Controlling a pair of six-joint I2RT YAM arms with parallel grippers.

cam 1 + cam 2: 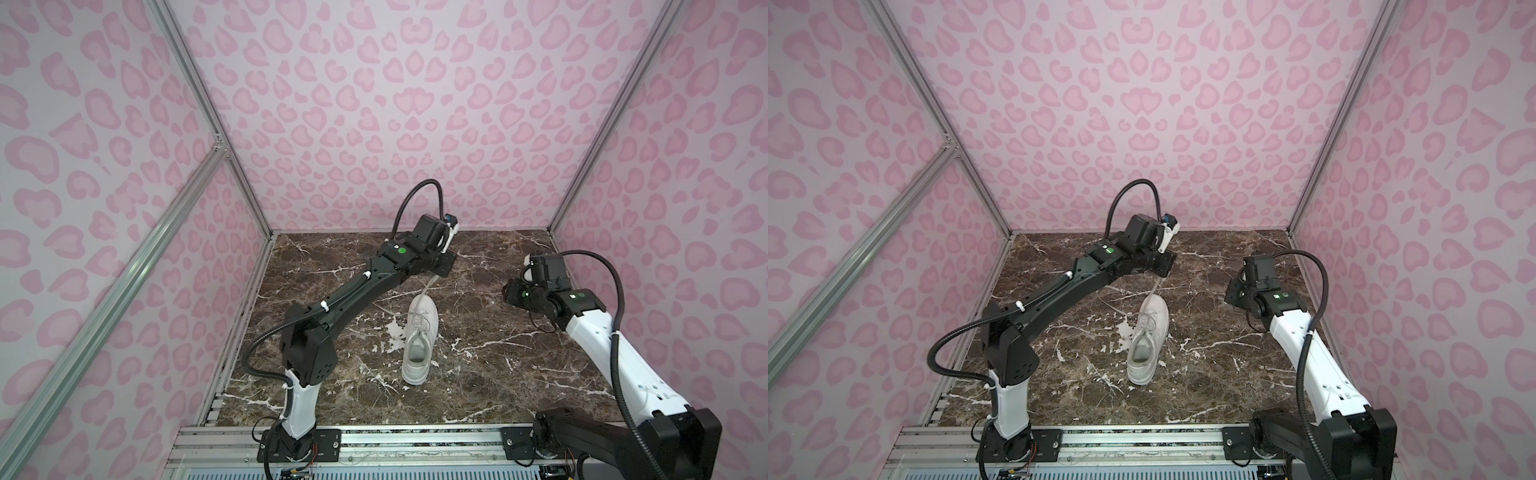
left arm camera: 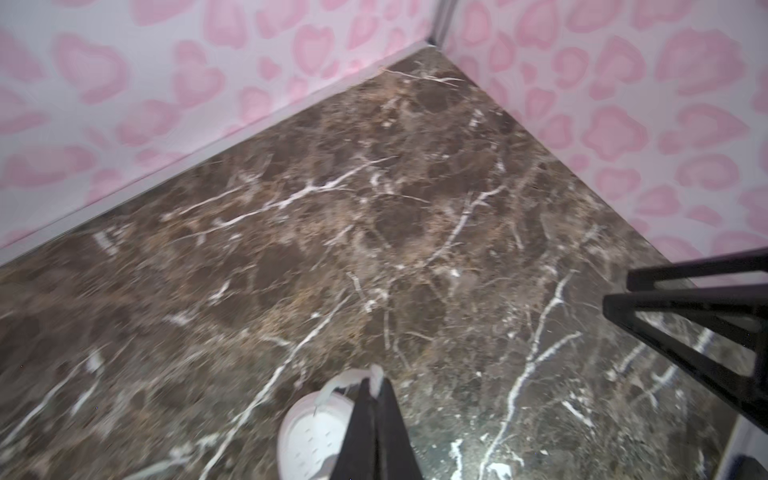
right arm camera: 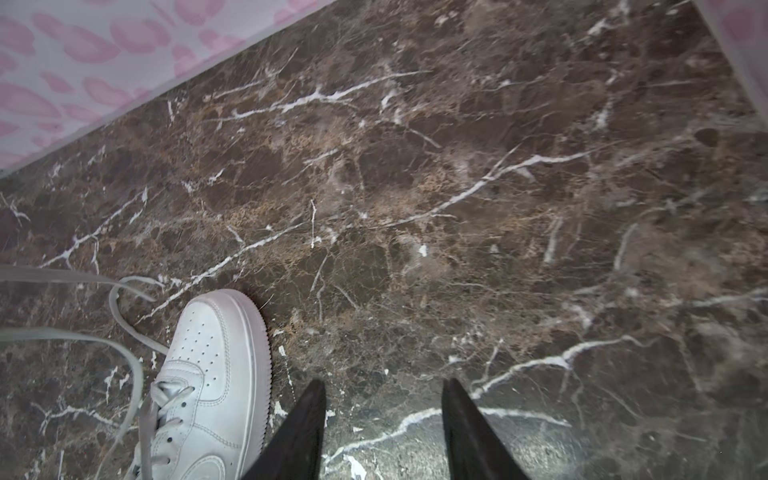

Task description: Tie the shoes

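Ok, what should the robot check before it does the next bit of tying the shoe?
1. Left jaws shut on a lace: ok, pinched at the tips, out past the toe.
2. Right jaws open and empty: ok.
3. Shoe sitting flat on the table: ok.
4. Right jaws close to the laces: not ok, they hang over bare table on the shoe's other side.
5. Bow tied: not ok, no bow shows.
6. How firmly the held lace is gripped: cannot tell.
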